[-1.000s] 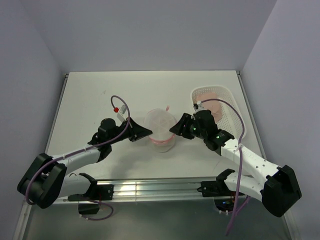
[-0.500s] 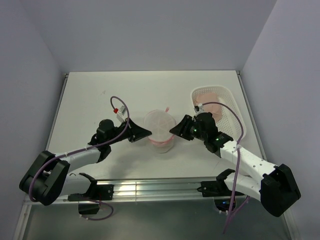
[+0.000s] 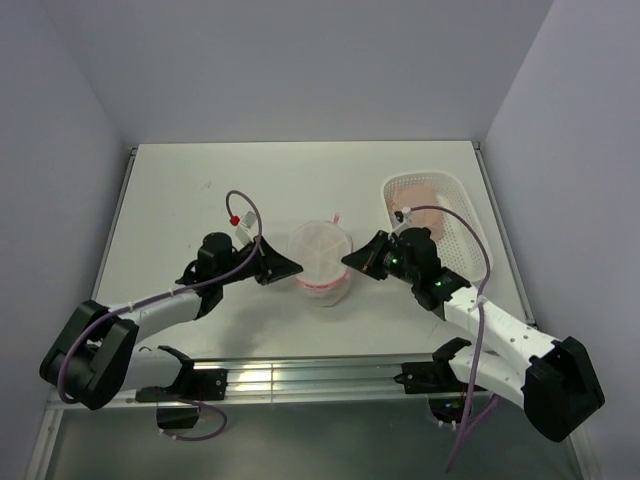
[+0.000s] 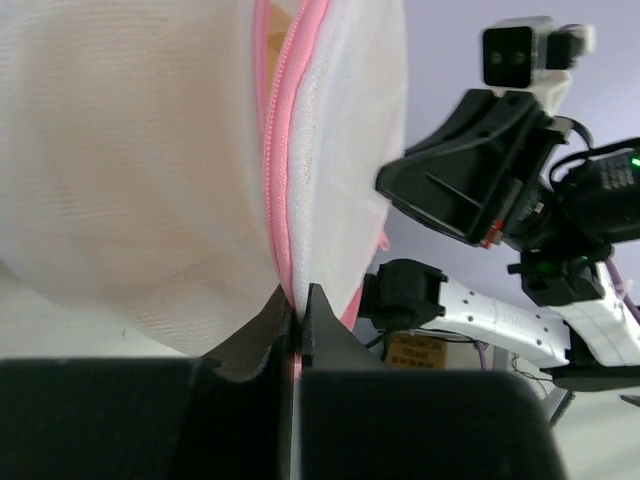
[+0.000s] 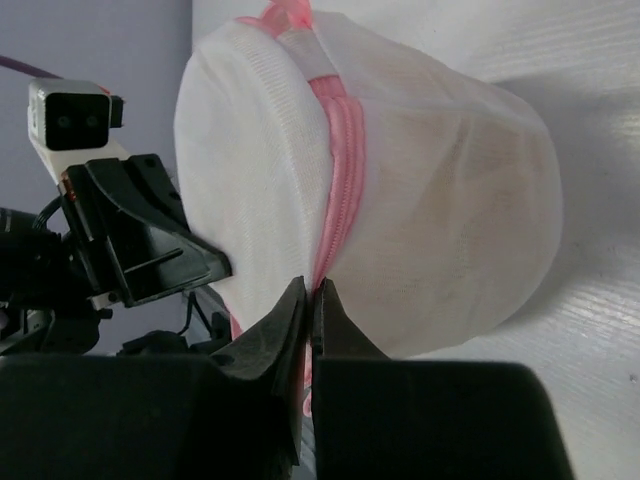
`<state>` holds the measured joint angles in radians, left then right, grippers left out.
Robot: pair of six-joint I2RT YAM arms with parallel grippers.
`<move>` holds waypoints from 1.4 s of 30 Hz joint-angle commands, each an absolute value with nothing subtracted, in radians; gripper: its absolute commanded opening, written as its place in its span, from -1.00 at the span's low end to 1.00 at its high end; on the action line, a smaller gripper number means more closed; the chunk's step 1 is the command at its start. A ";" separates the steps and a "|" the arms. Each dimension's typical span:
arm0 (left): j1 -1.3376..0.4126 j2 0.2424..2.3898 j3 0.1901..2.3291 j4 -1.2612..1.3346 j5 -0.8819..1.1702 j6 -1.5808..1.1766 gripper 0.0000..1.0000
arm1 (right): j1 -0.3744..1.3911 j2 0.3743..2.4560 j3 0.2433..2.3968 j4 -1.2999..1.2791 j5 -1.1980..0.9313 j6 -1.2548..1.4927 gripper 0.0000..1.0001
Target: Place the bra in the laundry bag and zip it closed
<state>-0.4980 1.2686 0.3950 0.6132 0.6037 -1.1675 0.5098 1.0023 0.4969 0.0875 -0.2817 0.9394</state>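
The laundry bag (image 3: 320, 256) stands at the middle of the counter (image 3: 200, 180), a round white mesh pouch with its flat face turned up toward the top camera. It sits between the two arms, well apart from the white perforated basket (image 3: 470, 215) at the right side of the counter. A pale pink garment (image 3: 415, 195) lies in that basket.

The left end effector (image 3: 296, 268) reaches in from the left. Its fingers are pressed together on the bag's pink zipper rim (image 4: 283, 150), pinching the pink tape at the lower part of the pouch. The right end effector (image 3: 348, 262) comes in from the opposite side. Its fingers are likewise closed tight on the pink zipper band, low on the bag's wall, as the right wrist view shows. So the bag is clamped from both sides at once.

In the right wrist view the pink tapes run side by side up the bag's curved wall to a small pink tab at the top. In the left wrist view a tan-orange sliver (image 4: 284, 12) shows between the pink tapes at the upper edge. Whether that is the bra cannot be told; the mesh otherwise shows only a faint warm tint.
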 commanded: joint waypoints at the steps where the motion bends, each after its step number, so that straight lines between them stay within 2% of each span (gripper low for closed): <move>1: -0.497 1.217 0.503 0.431 0.528 -1.028 -0.84 | 0.500 0.934 0.489 0.109 -0.276 0.959 -1.00; 3: -0.497 1.198 0.569 0.274 0.470 -0.982 -0.51 | 0.502 0.902 0.502 0.084 -0.258 0.974 -1.00; 6: -0.495 1.149 0.655 0.065 0.313 -0.893 -0.26 | 0.503 0.853 0.532 0.008 -0.174 0.995 -1.00; 10: -0.503 1.051 0.721 -0.086 0.166 -0.810 -0.10 | 0.520 0.821 0.589 -0.157 -0.037 1.020 -1.00; 12: -0.523 1.022 0.741 -0.109 0.153 -0.801 -0.08 | 0.540 0.839 0.636 -0.228 0.046 1.029 -1.00; 17: -0.762 1.000 0.782 -0.130 0.040 -0.804 -0.10 | 0.603 0.928 0.725 -0.297 0.156 1.080 -1.00; 22: -0.873 1.045 0.753 0.015 0.107 -0.867 -0.14 | 0.666 1.018 0.817 -0.388 0.251 1.126 -1.00; 28: -0.913 1.161 0.776 0.159 0.235 -0.868 -0.15 | 0.702 1.098 0.900 -0.468 0.285 1.158 -1.00; 42: -0.916 1.374 0.837 0.319 0.305 -0.925 -0.14 | 0.735 1.134 0.971 -0.564 0.293 1.157 -1.00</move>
<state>-0.9115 1.3514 0.7837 0.2287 0.2771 -0.8955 0.7265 1.1473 0.9348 -0.5526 0.2607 1.1481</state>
